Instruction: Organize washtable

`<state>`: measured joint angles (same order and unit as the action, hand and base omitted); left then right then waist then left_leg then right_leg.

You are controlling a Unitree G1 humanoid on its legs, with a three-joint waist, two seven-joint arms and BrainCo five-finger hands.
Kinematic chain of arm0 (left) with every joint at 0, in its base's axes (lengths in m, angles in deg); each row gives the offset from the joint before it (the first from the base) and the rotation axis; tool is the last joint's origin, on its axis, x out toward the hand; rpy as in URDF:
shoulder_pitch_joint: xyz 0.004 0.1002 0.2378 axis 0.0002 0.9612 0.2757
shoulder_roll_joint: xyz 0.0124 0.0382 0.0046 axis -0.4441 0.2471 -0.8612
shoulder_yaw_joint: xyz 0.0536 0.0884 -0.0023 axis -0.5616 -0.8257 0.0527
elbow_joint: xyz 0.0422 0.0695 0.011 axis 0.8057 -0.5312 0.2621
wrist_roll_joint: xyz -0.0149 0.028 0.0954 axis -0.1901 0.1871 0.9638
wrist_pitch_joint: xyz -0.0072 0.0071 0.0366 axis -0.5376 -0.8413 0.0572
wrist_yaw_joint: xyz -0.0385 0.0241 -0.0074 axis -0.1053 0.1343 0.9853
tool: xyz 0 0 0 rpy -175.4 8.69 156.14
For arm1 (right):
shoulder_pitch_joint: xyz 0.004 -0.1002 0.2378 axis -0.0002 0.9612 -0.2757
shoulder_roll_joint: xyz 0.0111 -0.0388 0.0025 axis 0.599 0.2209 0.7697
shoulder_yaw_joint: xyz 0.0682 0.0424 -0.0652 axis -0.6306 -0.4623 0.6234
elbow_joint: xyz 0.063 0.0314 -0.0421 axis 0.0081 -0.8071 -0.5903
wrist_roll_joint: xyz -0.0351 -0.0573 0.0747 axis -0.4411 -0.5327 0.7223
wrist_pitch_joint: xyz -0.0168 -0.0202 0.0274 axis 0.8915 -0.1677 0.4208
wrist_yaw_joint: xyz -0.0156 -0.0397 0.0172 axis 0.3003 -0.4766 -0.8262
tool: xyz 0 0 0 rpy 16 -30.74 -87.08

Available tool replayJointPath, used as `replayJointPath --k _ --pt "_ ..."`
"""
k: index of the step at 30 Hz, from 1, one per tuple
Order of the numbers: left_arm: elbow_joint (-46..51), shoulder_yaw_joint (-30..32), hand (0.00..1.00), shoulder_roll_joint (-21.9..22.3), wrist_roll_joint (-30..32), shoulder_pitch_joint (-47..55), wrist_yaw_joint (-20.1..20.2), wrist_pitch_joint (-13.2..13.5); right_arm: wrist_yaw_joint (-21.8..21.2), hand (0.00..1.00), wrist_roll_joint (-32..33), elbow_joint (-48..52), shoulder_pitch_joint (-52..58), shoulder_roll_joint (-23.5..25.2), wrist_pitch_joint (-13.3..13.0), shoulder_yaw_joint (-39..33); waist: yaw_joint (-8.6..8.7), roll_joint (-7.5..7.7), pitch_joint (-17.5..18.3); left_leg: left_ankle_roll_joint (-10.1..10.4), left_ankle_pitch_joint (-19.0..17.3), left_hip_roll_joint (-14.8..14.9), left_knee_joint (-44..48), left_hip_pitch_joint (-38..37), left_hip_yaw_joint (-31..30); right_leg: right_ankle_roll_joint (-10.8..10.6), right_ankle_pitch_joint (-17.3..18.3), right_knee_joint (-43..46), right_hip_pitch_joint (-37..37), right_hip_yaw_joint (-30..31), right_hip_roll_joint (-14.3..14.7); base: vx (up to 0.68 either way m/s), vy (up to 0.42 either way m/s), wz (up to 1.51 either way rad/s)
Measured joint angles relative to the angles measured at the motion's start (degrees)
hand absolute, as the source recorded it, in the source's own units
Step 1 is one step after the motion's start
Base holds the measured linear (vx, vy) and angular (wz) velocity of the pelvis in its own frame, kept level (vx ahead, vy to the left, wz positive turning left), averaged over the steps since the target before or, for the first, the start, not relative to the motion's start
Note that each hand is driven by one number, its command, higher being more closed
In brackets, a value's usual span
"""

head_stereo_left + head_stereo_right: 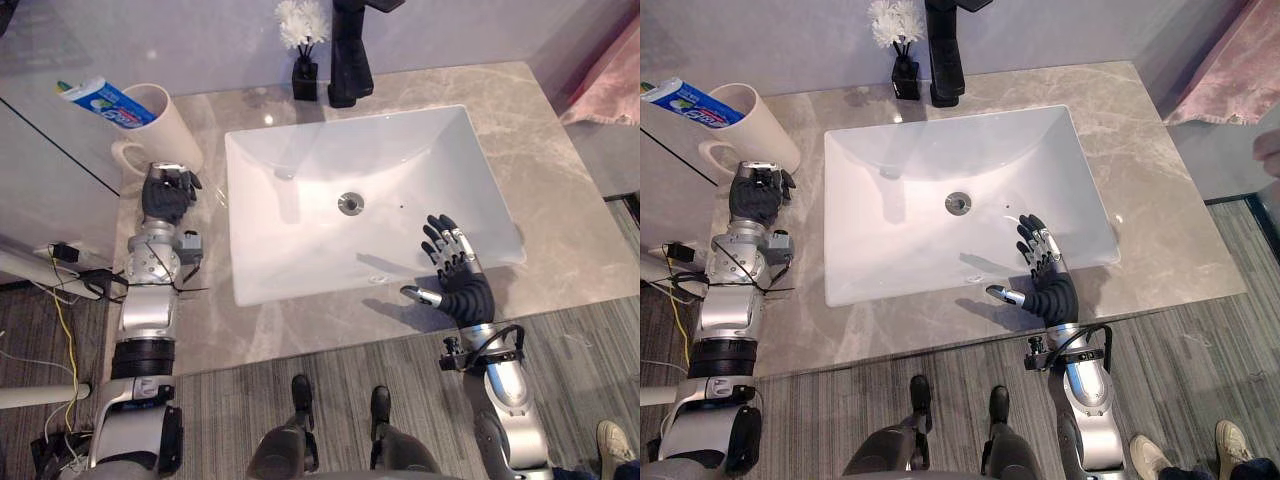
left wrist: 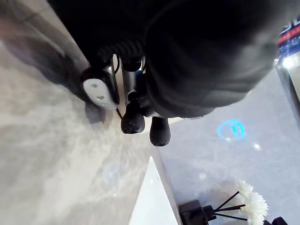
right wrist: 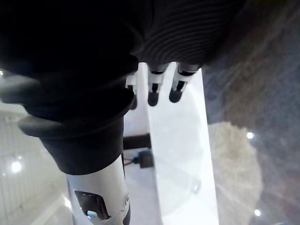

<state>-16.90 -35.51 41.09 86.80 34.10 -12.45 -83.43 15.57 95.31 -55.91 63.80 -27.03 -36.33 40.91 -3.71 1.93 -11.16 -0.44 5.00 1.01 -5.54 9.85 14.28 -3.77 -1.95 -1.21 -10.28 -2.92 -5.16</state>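
Note:
A cream mug [image 1: 165,125] stands at the back left of the marble counter [image 1: 560,200], and a blue and white toothpaste tube [image 1: 105,103] leans out of it. My left hand [image 1: 167,195] rests just in front of the mug, its fingers relaxed and slightly bent, holding nothing. In the left wrist view its dark fingertips [image 2: 132,123] hang over the bare counter. My right hand [image 1: 455,265] hovers over the front right rim of the white sink [image 1: 260,200]. It is open, with spread fingers and the thumb out to the left.
A black faucet [image 1: 350,55] and a small black vase with white flowers [image 1: 303,40] stand behind the sink. The drain [image 1: 350,203] sits mid-basin. A pink cloth [image 1: 610,80] lies beyond the counter's right end. A person's shoe [image 1: 612,440] is on the floor at lower right.

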Motion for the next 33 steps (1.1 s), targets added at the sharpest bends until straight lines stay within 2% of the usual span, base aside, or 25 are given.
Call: replayJointPath --k 3,9,13,16,18,20,23,25,28,29,33 --pt "-2.1 -1.0 1.00 -1.9 0.0 -3.4 -0.8 -0.3 0.0 0.00 0.0 0.6 0.1 0.0 -0.5 0.0 0.26 0.06 -1.3 0.0 0.0 0.0 0.0 0.2 0.0 0.3 -0.2 0.0 -0.1 0.0 0.1 0.00 0.000 0.00" --pt "-5.1 -1.8 1.00 -3.5 -0.1 -6.8 -1.1 -0.3 0.0 0.00 0.3 0.8 0.2 0.0 -0.6 0.2 1.34 0.05 -1.4 0.0 0.0 0.0 0.0 0.3 0.1 0.6 -0.6 -0.1 -0.3 -0.1 0.1 0.00 0.002 -0.01" --pt "-3.2 -3.5 1.00 -2.8 -0.6 -6.5 -1.9 -0.3 0.0 0.00 0.4 1.1 0.5 0.0 -0.7 0.2 1.59 0.05 -1.4 0.0 0.0 0.0 0.1 0.3 0.3 0.6 -0.8 -0.2 -0.3 0.0 0.1 0.03 0.012 -0.04" --pt "8.1 -3.5 1.00 2.3 -4.0 1.7 -1.1 0.2 0.0 0.00 1.0 1.0 0.8 0.1 -0.6 0.1 1.53 0.02 -1.4 -0.1 -0.1 0.0 0.1 -0.4 0.5 0.5 -0.9 -0.3 0.2 -0.1 0.1 0.01 0.003 -0.02" --pt "18.2 -3.8 1.00 7.6 -6.1 12.4 0.6 1.0 0.0 0.00 1.5 0.5 1.2 0.3 -0.6 -0.3 1.31 -0.09 -1.4 0.0 -0.4 0.0 0.1 -1.2 0.6 0.5 -0.8 -0.6 1.1 -0.1 0.1 0.00 0.000 0.00" --pt "24.5 -3.9 1.00 10.9 -8.0 20.1 2.2 2.0 0.0 0.00 1.5 -0.2 1.4 0.6 -0.5 -1.8 0.95 -0.49 -1.3 0.1 -0.8 0.0 0.0 -2.4 0.3 0.5 -0.8 -0.8 2.6 -0.3 0.1 0.03 0.007 0.04" --pt "29.9 -4.0 1.00 15.0 -10.1 30.8 4.7 2.1 0.0 0.00 1.4 -2.0 2.1 1.8 -0.4 -5.6 -0.27 -2.42 -0.4 0.3 -1.7 0.0 -0.3 -4.3 -0.2 0.5 -0.7 -0.9 4.8 -1.5 0.0 0.01 0.013 0.10" --pt "32.9 -3.7 1.00 17.8 -11.5 38.7 6.0 2.3 0.0 0.00 1.3 -3.5 2.3 1.8 -0.4 -9.5 -0.36 -4.37 1.2 0.3 -1.7 -1.1 -0.3 -5.4 -2.2 -0.7 1.0 -0.8 6.8 -3.9 -1.2 0.01 0.025 0.41" --pt "33.3 -2.5 1.00 20.1 -14.1 44.0 7.1 3.1 0.3 0.00 1.2 -6.3 2.1 1.7 -0.4 -12.4 -0.61 -5.93 2.9 0.3 -1.7 -1.3 -0.3 -7.2 -3.6 -1.1 1.9 -0.4 8.9 -5.6 -1.7 0.00 0.023 0.36" --pt "33.3 -2.1 0.00 20.6 -14.6 44.9 7.4 3.3 0.3 0.00 1.2 -6.9 2.1 1.8 -0.4 -12.8 -0.62 -6.07 3.3 0.3 -1.7 -1.4 -0.3 -7.5 -3.8 -1.1 2.1 -0.3 9.3 -5.9 -1.8 -0.02 0.017 0.22" --pt "33.3 1.2 0.00 25.3 -20.7 48.8 8.2 4.9 0.4 0.00 1.3 -10.8 2.3 3.4 -0.5 -15.2 -0.64 -5.68 5.5 0.3 -1.6 -1.5 -0.3 -9.2 -4.8 -1.0 3.3 0.4 11.1 -6.8 -2.0 -0.01 0.007 0.13"
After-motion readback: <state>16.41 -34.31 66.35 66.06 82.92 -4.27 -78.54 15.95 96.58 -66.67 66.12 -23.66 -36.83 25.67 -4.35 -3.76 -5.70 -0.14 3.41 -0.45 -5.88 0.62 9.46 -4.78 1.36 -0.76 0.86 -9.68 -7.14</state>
